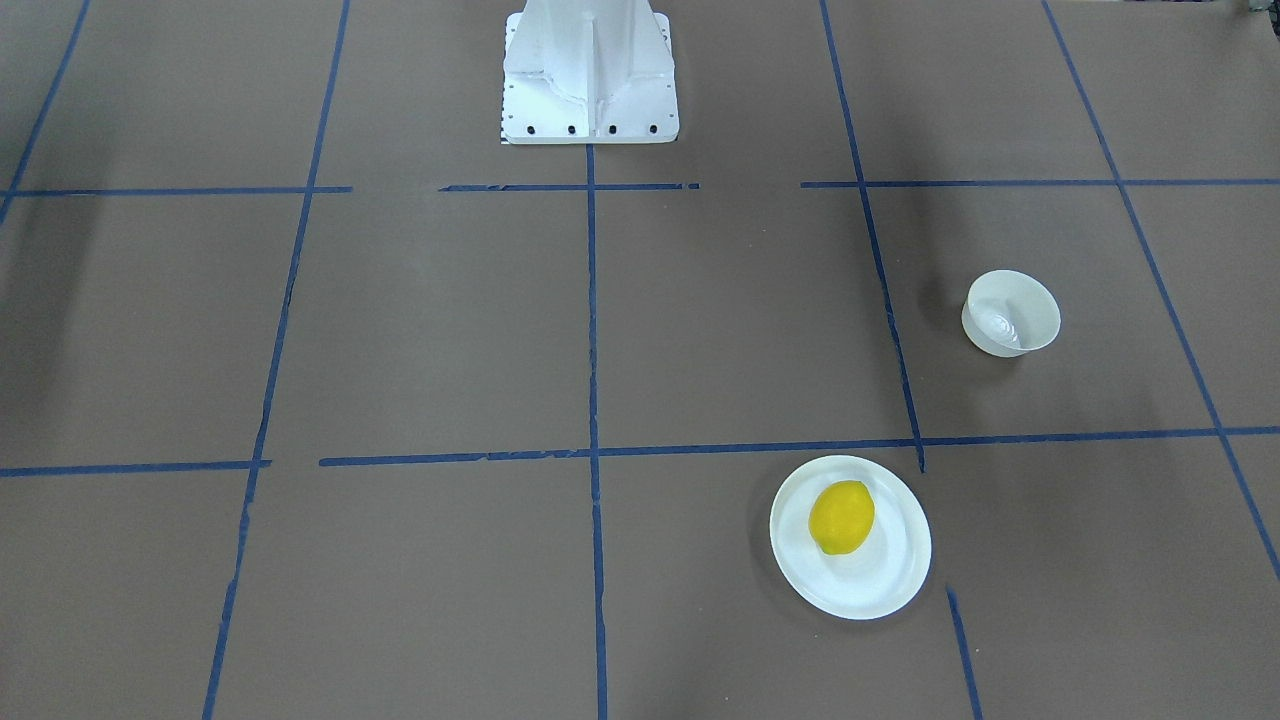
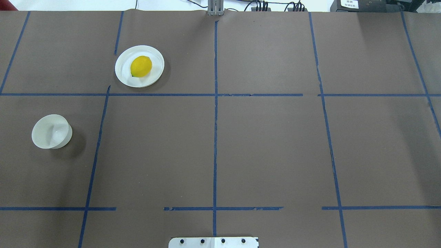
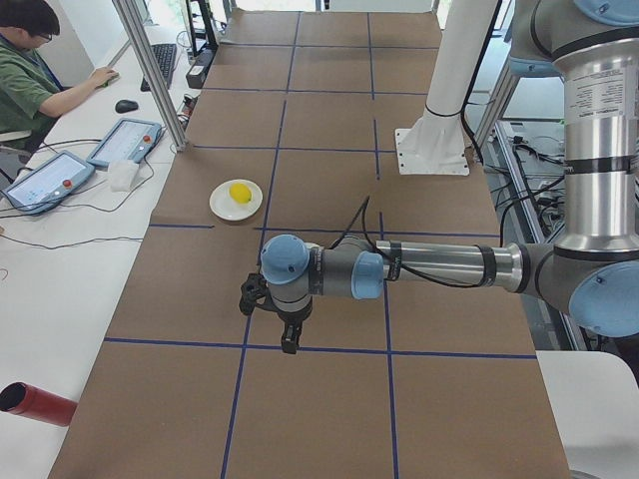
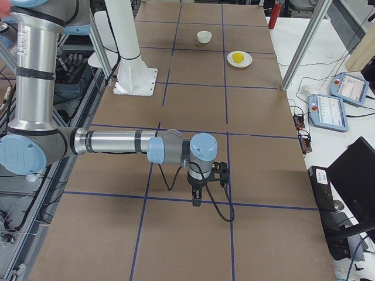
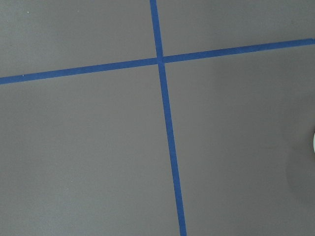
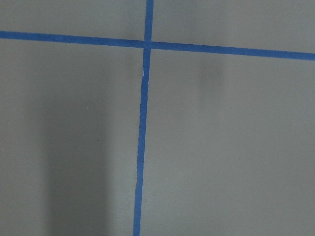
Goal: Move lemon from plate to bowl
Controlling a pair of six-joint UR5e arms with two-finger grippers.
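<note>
The yellow lemon (image 1: 841, 516) lies on the white plate (image 1: 880, 585), left of centre on the far side of the table in the overhead view, where lemon (image 2: 141, 66) and plate (image 2: 153, 76) both show. The empty white bowl (image 1: 1010, 312) stands apart from the plate, at the far left in the overhead view (image 2: 51, 131). My left gripper (image 3: 290, 344) shows only in the exterior left view, hanging above the table, and I cannot tell if it is open. My right gripper (image 4: 197, 202) shows only in the exterior right view, and I cannot tell its state either. Both wrist views show brown table and blue tape, and the left one also a sliver of a white dish at its right edge.
The robot's white base (image 1: 590, 75) stands at the table's near edge. Blue tape lines (image 2: 215, 137) divide the brown table into squares. An operator (image 3: 40, 60) sits at a side desk with tablets (image 3: 125, 142). A red cylinder (image 3: 35, 404) lies beside the table.
</note>
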